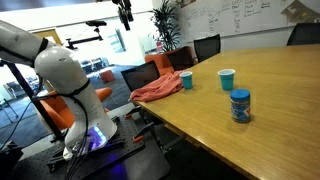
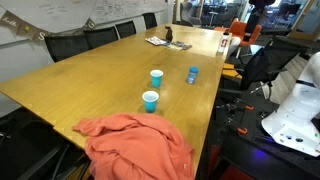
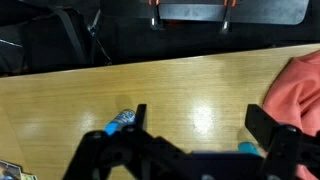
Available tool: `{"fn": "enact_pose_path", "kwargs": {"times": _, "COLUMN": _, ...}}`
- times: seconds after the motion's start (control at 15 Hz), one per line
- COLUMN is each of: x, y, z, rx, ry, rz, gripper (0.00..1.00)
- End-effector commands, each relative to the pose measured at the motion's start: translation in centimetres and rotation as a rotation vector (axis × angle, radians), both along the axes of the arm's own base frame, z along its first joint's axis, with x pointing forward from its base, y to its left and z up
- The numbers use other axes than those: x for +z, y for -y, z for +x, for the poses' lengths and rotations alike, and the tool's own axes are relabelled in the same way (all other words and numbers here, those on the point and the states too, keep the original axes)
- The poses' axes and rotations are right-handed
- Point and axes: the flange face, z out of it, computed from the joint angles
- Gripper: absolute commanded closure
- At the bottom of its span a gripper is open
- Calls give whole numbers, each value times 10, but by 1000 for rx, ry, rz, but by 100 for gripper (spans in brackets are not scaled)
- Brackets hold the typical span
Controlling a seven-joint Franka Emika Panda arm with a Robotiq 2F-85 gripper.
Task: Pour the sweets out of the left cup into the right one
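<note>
Plainly, the gripper (image 3: pixel 200 125) stands wide open in the wrist view, its two dark fingers (image 3: pixel 141 118) spread far apart with bare wood and part of a teal cup between them. It holds nothing and touches nothing. In an exterior view it hangs high up (image 1: pixel 125 12), well apart from everything on the table (image 1: pixel 270 90), while the white arm (image 1: pixel 62 72) rises from its base beside the table's edge.

The left cup (image 1: pixel 186 80), darker teal, stands upright just beside a crumpled orange cloth (image 1: pixel 155 90) that spills over the table edge. The right cup (image 1: pixel 227 78), lighter cyan with a pale rim, stands upright a little apart from it. A lidded blue jar (image 1: pixel 240 105) stands near the right cup. In an exterior view the same three show again: the left cup (image 2: pixel 150 100) nearest the cloth (image 2: pixel 135 145), the right cup (image 2: pixel 156 77) beyond it, and the jar (image 2: pixel 193 75) to the side.

In the wrist view a small blue thing shows by one finger, too hidden to name, and the cloth fills the right edge.

The table is a long one of pale wood with a slight shine. Black chairs (image 1: pixel 205 46) line its far side. Behind them are a whiteboard (image 1: pixel 235 15) with writing and a potted plant (image 1: pixel 168 25).
</note>
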Motion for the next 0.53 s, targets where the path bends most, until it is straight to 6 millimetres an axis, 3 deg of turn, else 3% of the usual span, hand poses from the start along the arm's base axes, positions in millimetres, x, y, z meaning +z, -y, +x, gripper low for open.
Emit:
{"fn": "enact_pose_path", "kwargs": {"times": 0.0, "x": 1, "y": 0, "z": 0, "rx": 0, "ry": -1, "rz": 0, "gripper": 0}}
{"fn": "enact_pose_path", "kwargs": {"times": 0.33, "x": 1, "y": 0, "z": 0, "rx": 0, "ry": -1, "rz": 0, "gripper": 0}}
{"fn": "enact_pose_path", "kwargs": {"times": 0.47, "x": -15, "y": -3, "z": 13, "rx": -5, "ry": 1, "rz": -6, "gripper": 0}}
